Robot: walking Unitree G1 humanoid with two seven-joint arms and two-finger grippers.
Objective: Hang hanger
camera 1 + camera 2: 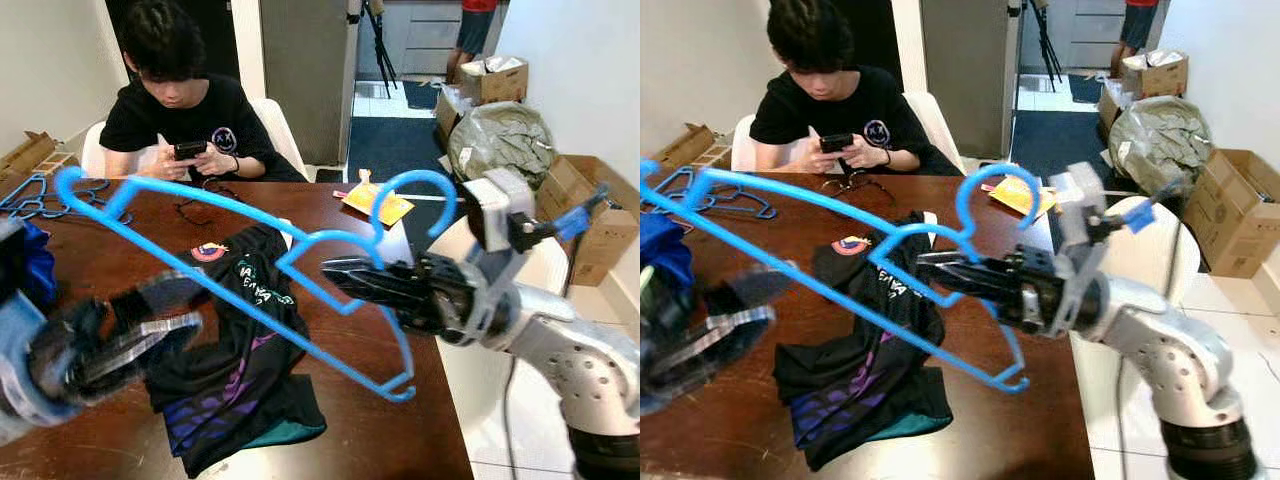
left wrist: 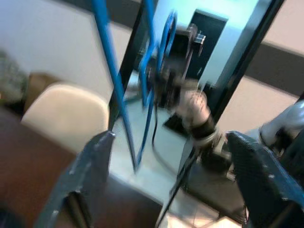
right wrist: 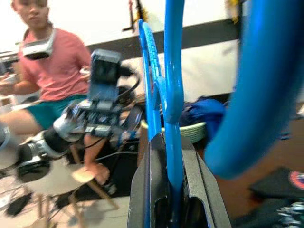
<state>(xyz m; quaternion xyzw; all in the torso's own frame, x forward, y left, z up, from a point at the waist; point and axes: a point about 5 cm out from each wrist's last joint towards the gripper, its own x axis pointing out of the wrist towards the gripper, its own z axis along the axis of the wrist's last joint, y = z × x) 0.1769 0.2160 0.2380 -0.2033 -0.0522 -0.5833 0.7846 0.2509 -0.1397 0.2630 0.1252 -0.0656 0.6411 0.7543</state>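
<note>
A blue plastic hanger [image 1: 320, 238] hangs in the air over the brown table [image 1: 430, 420], tilted, with its hook [image 1: 415, 178] pointing up and to the right. My right gripper [image 1: 335, 272] is shut on the hanger just below the hook; the right wrist view shows the blue bar [image 3: 173, 85] clamped between its black fingers [image 3: 142, 199]. My left gripper [image 1: 195, 305] is blurred and open at the lower left, under the hanger's long bar and not touching it. In the left wrist view its two fingers [image 2: 90, 161] stand wide apart. A black printed shirt [image 1: 240, 370] lies crumpled on the table below.
A person [image 1: 180, 100] sits at the table's far side holding a phone. More blue hangers [image 1: 30, 200] lie at the far left. A white chair [image 1: 545, 265] and cardboard boxes [image 1: 585, 215] stand to the right. Orange paper [image 1: 375, 200] lies on the far table edge.
</note>
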